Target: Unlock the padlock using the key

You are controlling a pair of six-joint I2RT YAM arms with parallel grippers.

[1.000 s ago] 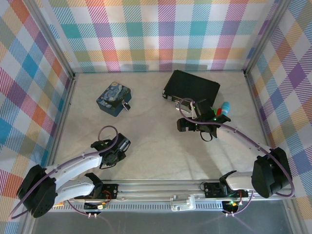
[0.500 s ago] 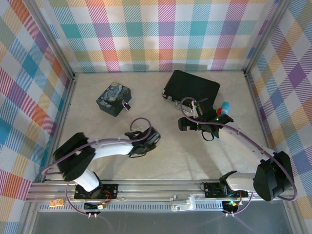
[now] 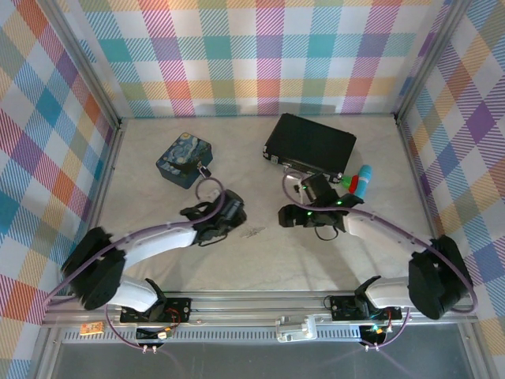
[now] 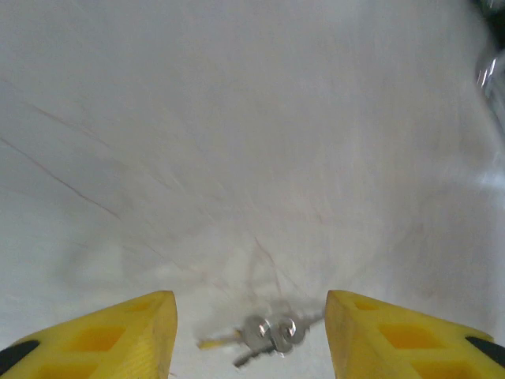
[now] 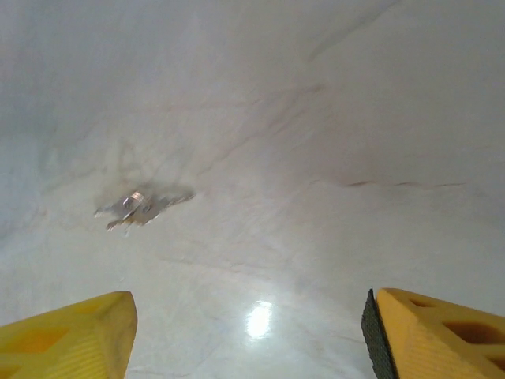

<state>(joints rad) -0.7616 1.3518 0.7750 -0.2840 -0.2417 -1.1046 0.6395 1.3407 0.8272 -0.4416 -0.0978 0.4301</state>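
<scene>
The key (image 3: 254,231) is a small grey cluster lying flat on the pale table near the middle. In the left wrist view the key (image 4: 268,335) lies on the table between my yellow fingers (image 4: 126,332). My left gripper (image 3: 235,218) is open just left of the key and not touching it. My right gripper (image 3: 286,216) is also open, to the key's right, and in its wrist view the key (image 5: 138,207) lies ahead at the left. The padlock (image 3: 204,170) hangs at the front right corner of the blue starry tin (image 3: 184,159), away from both grippers.
A black case (image 3: 310,142) lies at the back right, just behind my right arm. A small green, blue and red object (image 3: 360,182) stands at the case's right corner. Plaid walls close in the table on three sides.
My left arm has swung from the near left out to the middle, ending beside the key. My right gripper has shifted left and a little nearer, towards the key.
</scene>
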